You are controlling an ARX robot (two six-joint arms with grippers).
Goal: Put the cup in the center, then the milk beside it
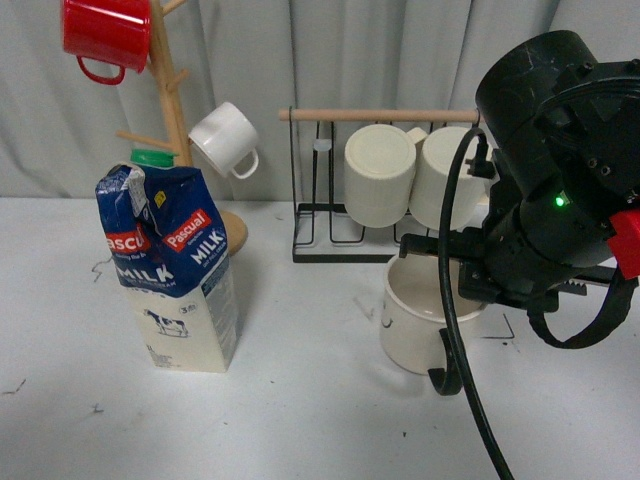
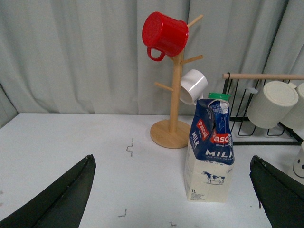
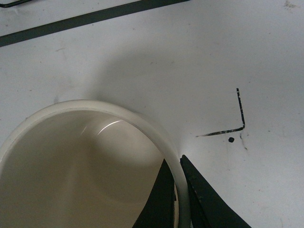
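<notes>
The cup (image 1: 415, 320), wide and cream-white with a black handle (image 1: 447, 375), stands on the white table right of centre, in front of the wire rack. My right gripper (image 1: 447, 278) is shut on its rim. In the right wrist view one finger is inside the cup (image 3: 71, 161) and one outside, the gripper (image 3: 175, 164) pinching the wall. The milk (image 1: 175, 270) stands upright at the left, blue top, cow drawing, green cap. My left gripper (image 2: 172, 159) is open, short of the milk (image 2: 211, 152), touching nothing. The cup's edge (image 2: 299, 164) shows at the far right.
A wooden mug tree (image 1: 175, 110) behind the milk carries a red mug (image 1: 105, 35) and a small white mug (image 1: 225, 140). A black wire rack (image 1: 330, 230) holds two cream mugs (image 1: 380, 175). A black corner mark (image 3: 240, 118) lies on the table beside the cup.
</notes>
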